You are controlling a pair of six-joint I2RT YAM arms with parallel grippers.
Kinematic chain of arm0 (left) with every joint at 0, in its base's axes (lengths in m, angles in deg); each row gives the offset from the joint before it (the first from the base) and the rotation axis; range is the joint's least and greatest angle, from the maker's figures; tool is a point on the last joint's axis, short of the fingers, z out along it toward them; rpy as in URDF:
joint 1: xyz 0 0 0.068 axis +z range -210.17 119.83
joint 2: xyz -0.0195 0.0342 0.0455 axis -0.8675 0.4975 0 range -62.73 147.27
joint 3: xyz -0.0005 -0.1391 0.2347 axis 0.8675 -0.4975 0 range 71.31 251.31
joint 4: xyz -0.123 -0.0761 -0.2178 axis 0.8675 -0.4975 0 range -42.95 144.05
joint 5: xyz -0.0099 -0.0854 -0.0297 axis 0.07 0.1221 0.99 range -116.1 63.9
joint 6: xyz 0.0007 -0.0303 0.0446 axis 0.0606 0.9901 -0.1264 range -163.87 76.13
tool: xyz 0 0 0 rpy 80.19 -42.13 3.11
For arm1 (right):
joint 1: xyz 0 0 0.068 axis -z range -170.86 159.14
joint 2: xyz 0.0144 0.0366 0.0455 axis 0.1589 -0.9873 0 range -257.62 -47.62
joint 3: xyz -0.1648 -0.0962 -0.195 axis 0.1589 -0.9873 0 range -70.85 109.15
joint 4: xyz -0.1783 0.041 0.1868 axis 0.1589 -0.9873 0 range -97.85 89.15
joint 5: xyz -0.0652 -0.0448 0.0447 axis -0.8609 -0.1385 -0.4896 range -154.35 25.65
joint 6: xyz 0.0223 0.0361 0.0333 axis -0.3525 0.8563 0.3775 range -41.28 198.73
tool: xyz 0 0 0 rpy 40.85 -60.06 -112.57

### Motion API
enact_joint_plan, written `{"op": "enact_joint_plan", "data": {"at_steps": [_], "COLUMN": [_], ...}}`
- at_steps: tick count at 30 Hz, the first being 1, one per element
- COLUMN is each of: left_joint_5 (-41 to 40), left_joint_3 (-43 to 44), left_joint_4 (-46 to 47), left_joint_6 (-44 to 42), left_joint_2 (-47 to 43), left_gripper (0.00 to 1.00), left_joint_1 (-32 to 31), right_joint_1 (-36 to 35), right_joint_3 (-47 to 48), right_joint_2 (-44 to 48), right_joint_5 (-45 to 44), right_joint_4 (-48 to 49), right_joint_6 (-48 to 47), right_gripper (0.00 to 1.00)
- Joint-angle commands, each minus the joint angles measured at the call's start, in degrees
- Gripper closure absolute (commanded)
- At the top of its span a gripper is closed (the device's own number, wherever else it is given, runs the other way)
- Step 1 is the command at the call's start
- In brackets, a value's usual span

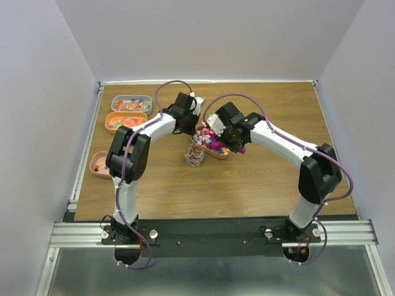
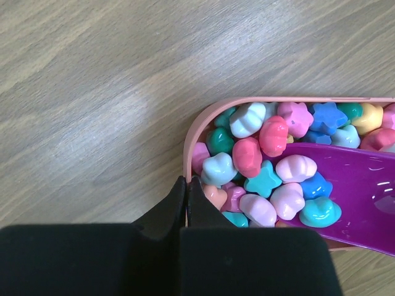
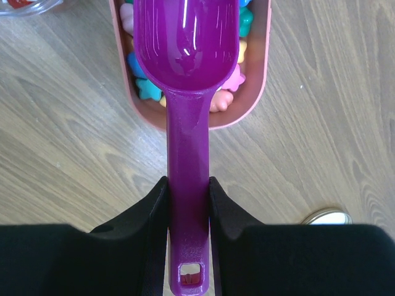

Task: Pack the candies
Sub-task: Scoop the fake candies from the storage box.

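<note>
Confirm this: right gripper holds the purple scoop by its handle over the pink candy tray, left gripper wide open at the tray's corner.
The left gripper is shut, jaws pinching the rim, at the corner of the tray; the left wrist view shows it. The rest stands.

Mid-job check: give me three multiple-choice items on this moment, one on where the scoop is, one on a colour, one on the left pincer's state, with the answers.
1. Where is the bowl of the scoop?
A. Over the pink tray of candies.
B. Far left of the table.
C. At the table's near edge.

2. What colour is the scoop?
A. Green.
B. White.
C. Magenta.

3. How is the left pincer?
A. Wide open.
B. Shut, holding the tray's rim.
C. Shut on the scoop.

Answers:
1 A: the right wrist view shows the bowl above the tray's candies.
2 C: both wrist views show magenta plastic.
3 B: its fingers are shut on the tray's rim, while the right pincer grips the scoop's handle.
</note>
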Motion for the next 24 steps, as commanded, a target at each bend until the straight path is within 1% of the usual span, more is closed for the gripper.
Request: {"op": "enact_joint_plan", "data": {"at_steps": [1,7,10,13,16,22,24], "left_joint_5": [0.11,-0.59,-0.33,-0.42,-0.59,-0.42,-0.68], "left_joint_3": [1.18,1.45,1.45,1.36,1.27,1.09,1.01], "left_joint_4": [-0.31,0.13,0.56,1.00,1.27,1.62,1.71], "left_joint_6": [0.54,0.63,0.90,1.16,1.16,1.33,1.34], "left_joint_2": [-0.62,-3.26,-4.67,-5.81,-6.60,-7.31,-7.57], "left_gripper": [1.00,1.00,1.00,1.00,1.00,1.00,1.00], "left_joint_1": [-0.68,-0.59,-0.59,-0.59,-0.59,-0.59,-0.59], "right_joint_1": [-0.59,-0.68,-0.68,-0.68,-0.59,-0.59,-0.50], "right_joint_3": [3.05,1.21,1.64,-0.10,-4.14,-5.47,-7.22], "right_joint_2": [-2.88,-1.92,-2.79,-3.06,-1.66,-1.74,-1.04], "right_joint_5": [0.64,0.55,3.35,6.25,5.84,6.44,5.22], "right_joint_4": [-3.84,-3.66,-2.26,2.04,6.18,11.27,12.41], "right_joint_6": [-1.30,-2.00,-2.18,-2.09,-1.91,-1.03,-1.03], "right_gripper": [0.99,0.99,0.99,0.99,0.99,0.99,0.99]}}
